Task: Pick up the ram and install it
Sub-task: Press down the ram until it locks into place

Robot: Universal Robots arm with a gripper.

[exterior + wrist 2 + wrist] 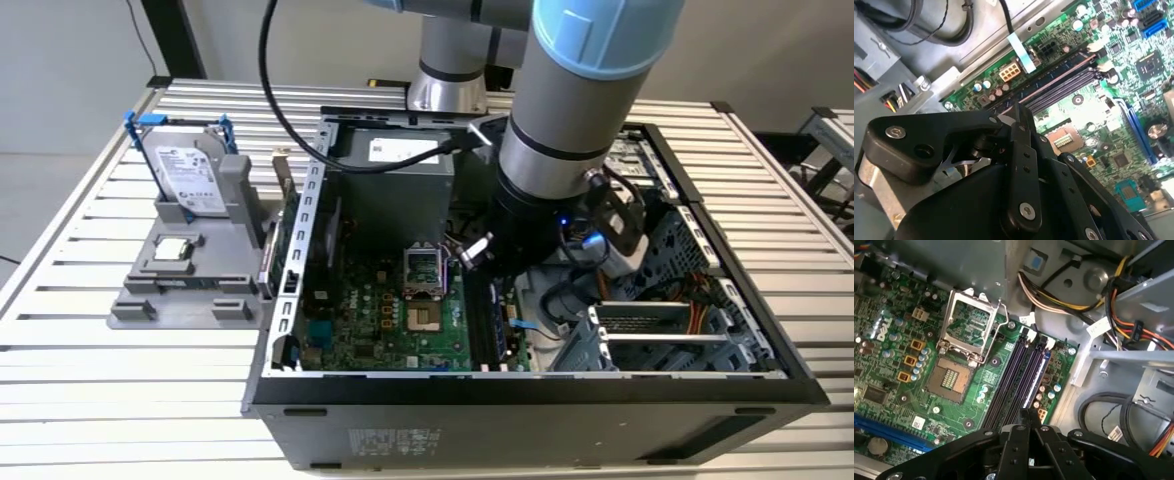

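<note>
My gripper (497,275) is down inside the open computer case (534,390), right over the black memory slots (1011,380) of the green motherboard. Its black fingers (1021,450) are pressed together. A thin edge with a pale line, the ram (1038,380), runs straight out from the fingertips along one slot. In the second wrist view the ram (1054,80) shows as a pinkish line along the slots (1069,90) beyond my gripper (1019,112). I cannot tell whether it is seated in the slot or just above it.
The open processor socket (971,325) lies beside the slots. Bundled cables (1134,295) and the metal drive cage (667,335) crowd the other side. Outside the case, a grey holder (134,300) carries the hard drive (187,170) and a small processor chip (171,250).
</note>
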